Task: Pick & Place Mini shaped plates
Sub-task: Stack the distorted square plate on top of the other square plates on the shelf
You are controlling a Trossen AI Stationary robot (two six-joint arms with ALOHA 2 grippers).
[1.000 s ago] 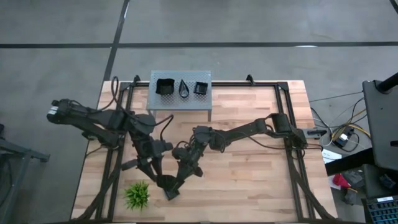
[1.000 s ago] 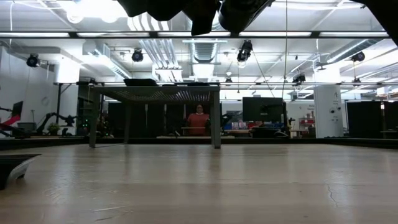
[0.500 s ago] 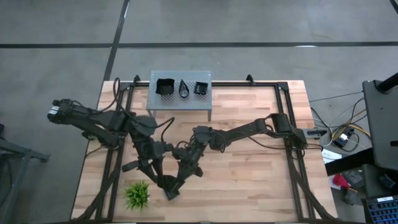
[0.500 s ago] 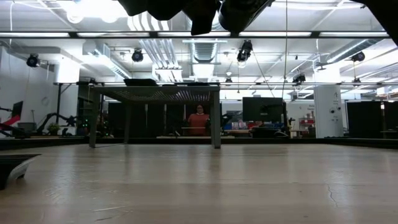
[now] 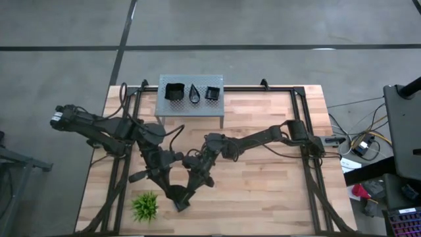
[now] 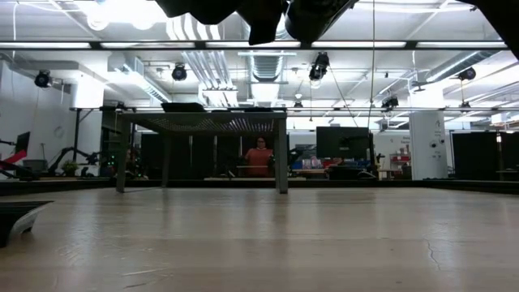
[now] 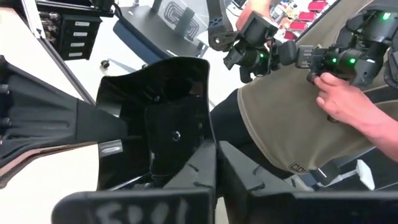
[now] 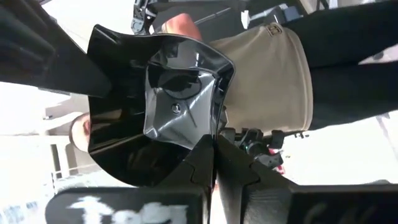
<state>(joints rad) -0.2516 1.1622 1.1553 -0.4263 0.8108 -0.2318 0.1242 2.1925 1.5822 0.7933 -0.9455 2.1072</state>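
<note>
A black glossy square mini plate point(image 5: 179, 201) with raised rims hangs over the table's near middle, held by both grippers at once. My left gripper point(image 7: 216, 177) comes at it from the left and is shut on it. My right gripper point(image 8: 214, 163) comes from the right and is shut on the same plate point(image 8: 155, 93). Three more mini plates rest on a grey perforated stand point(image 5: 191, 105) at the far edge: a square one point(image 5: 173, 92), a teardrop one point(image 5: 195, 94) and a square one point(image 5: 212, 93). My left gripper pinches the plate's raised rim point(image 7: 202, 146) between its two shut fingers, at one side of the plate. The plate stands tilted, its hollow point(image 7: 168, 124) facing the wrist camera, lifted clear of the table. My right gripper pinches the plate's rim point(image 8: 210, 138) between its two shut fingers, at an edge near a corner. The glossy hollow point(image 8: 177, 106) faces this wrist camera too. The plate is clear of the table.
A small spiky green plant point(image 5: 145, 207) stands near the front left, close to the held plate. A black metal frame point(image 5: 309, 164) runs around the table. A person in a beige shirt point(image 7: 280, 118) is nearby. Bare wood point(image 5: 263, 191) lies at the right.
My left gripper has shut on the plate's rim without moving from its place. My right gripper and the plate have kept still.
</note>
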